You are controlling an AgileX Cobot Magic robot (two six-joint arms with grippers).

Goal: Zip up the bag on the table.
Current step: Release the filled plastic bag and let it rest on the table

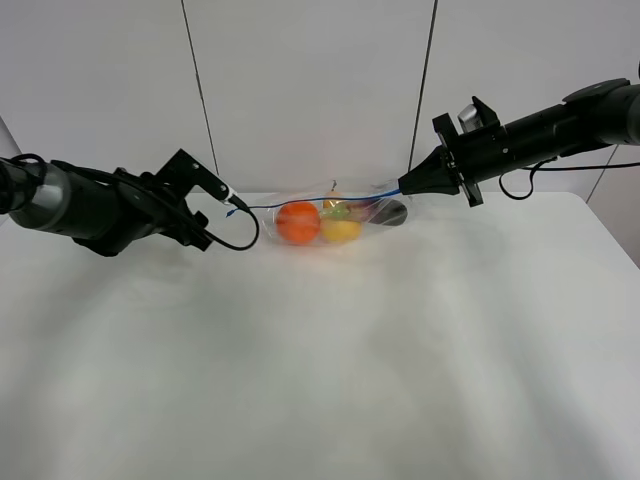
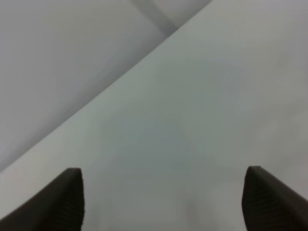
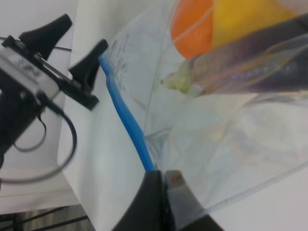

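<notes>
On the surface (image 1: 320, 380), our right hand (image 3: 164, 174) pinched the bag (image 3: 231, 139) by its blue strip (image 3: 127, 122). Our left hand (image 2: 162, 173) gaped empty; the strip looked closed.

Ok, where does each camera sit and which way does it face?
Exterior high: mounted high, facing the table; shows left end effector, right end effector, bag.
Left wrist: on the left arm, looking past its open fingers at table and wall.
Right wrist: on the right arm, looking along its shut fingers pinching the bag's blue seal strip.
Shared: exterior and right wrist both show bag and left end effector.
</notes>
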